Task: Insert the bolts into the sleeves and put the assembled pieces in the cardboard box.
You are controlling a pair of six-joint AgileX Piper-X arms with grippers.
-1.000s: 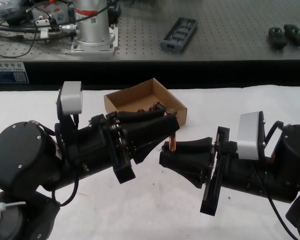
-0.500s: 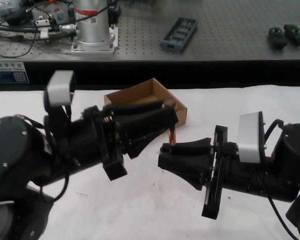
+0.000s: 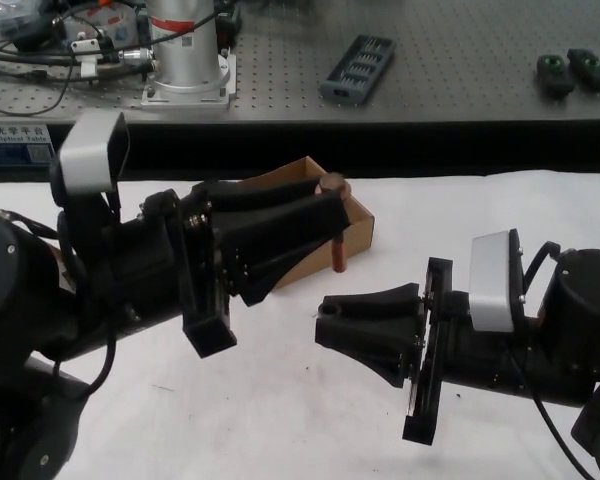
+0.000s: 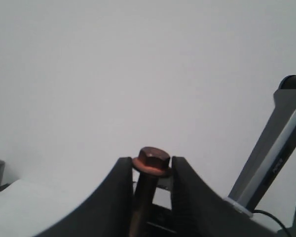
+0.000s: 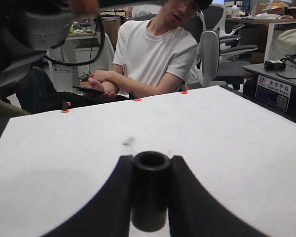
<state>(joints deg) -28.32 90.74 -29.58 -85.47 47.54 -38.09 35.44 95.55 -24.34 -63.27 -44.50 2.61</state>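
Near cardboard box (image 3: 359, 230) edge, left claw (image 3: 331, 212) pinching bolt (image 3: 338, 256), right claw (image 5: 150, 168) pinching sleeve (image 5: 150, 192), gap between.

- The left gripper (image 3: 332, 218) is covering most of the cardboard box (image 3: 358, 222), hiding its inside.
- The bolt (image 4: 150, 162), by the box's corner, is partly hidden by the left gripper.
- The sleeve (image 5: 150, 192), near the box, is blending into the right gripper (image 3: 330, 312) and its dark fingers.

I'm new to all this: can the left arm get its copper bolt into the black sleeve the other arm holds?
Probably yes. The left pincer holds the bolt upright, apart from the sleeve, whose open end faces up in the right pincer; nothing lies between them.
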